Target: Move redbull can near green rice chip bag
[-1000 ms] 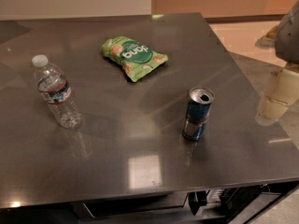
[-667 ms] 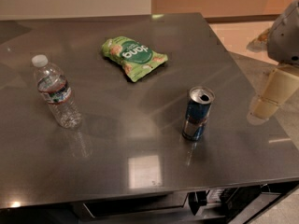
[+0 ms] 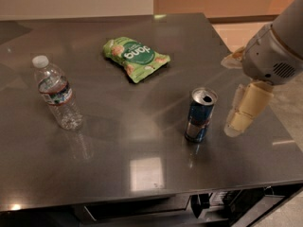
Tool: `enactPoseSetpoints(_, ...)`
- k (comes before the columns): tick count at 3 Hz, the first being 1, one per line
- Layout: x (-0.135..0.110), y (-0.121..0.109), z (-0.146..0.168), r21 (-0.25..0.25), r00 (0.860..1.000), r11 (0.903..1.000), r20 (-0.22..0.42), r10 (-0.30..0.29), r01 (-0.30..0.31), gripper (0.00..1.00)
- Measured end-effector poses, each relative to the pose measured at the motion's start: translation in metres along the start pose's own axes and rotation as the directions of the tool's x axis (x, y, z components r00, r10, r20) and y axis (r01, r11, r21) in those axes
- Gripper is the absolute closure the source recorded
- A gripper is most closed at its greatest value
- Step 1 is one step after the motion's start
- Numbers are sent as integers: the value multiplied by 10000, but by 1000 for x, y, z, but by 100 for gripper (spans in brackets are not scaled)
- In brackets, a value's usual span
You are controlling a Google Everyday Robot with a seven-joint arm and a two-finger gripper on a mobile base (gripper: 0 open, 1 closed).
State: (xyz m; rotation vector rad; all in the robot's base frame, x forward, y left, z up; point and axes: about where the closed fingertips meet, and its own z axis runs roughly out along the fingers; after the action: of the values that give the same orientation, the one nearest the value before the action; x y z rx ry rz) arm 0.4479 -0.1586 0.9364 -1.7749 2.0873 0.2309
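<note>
The gripper, fully open, is held just beside the upright redbull can, apparently for a side grasp, the green rice chip bag lying well apart.

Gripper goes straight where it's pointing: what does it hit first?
Probably the table just beside the redbull can; the gripper points down, slightly left. Depth unclear; it might clip the can.
</note>
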Motion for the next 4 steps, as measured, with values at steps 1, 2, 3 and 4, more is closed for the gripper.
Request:
enactPoseSetpoints(1,-12,6,26,-414,9988,9986,387,-314,330,0)
enactPoseSetpoints(2,-22,9,43,-590,9970,9968,587,-514,548,0)
enactPoseSetpoints(3,-29,10,47,-488,9964,9968,596,-602,631,18)
enactPoseSetpoints(4,-31,7,44,-419,9961,9970,621,-622,649,41)
